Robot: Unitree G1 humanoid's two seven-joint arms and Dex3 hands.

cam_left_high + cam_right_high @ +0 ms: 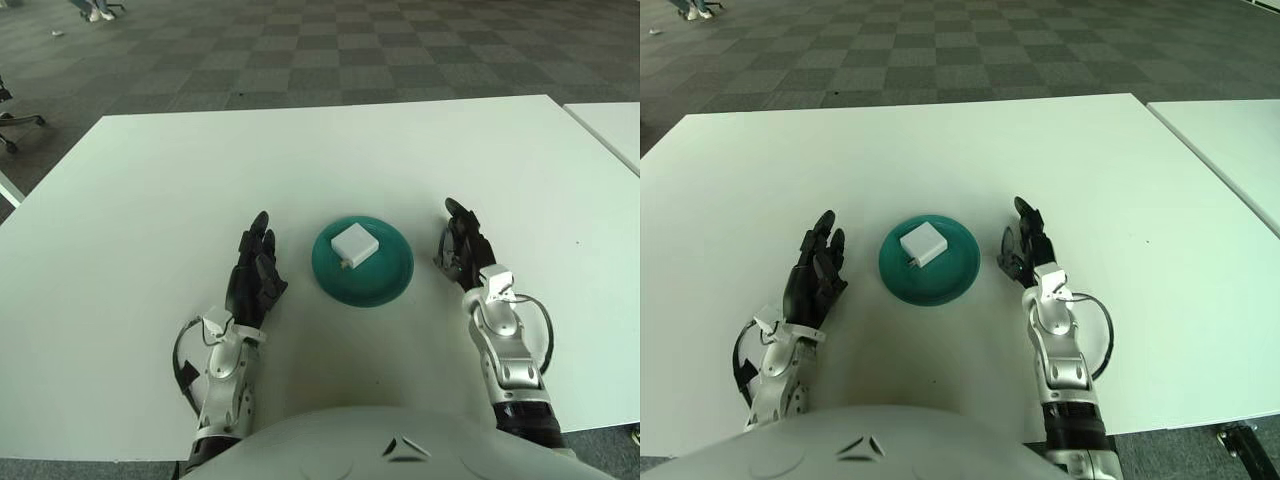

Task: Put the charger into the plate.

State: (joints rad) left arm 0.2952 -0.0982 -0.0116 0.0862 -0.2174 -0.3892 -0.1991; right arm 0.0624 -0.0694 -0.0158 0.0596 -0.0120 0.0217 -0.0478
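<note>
A small white square charger (353,243) lies inside the teal round plate (385,282) on the white table, a little left of the plate's middle. My left hand (257,265) shows to the left of the plate, fingers stretched out and holding nothing. My right hand (461,240) shows just right of the plate, fingers relaxed and holding nothing. Neither hand touches the plate or the charger.
The white table (150,200) stretches wide around the plate. A second white table (615,125) stands at the right with a narrow gap between. Checkered carpet floor lies beyond the far edge.
</note>
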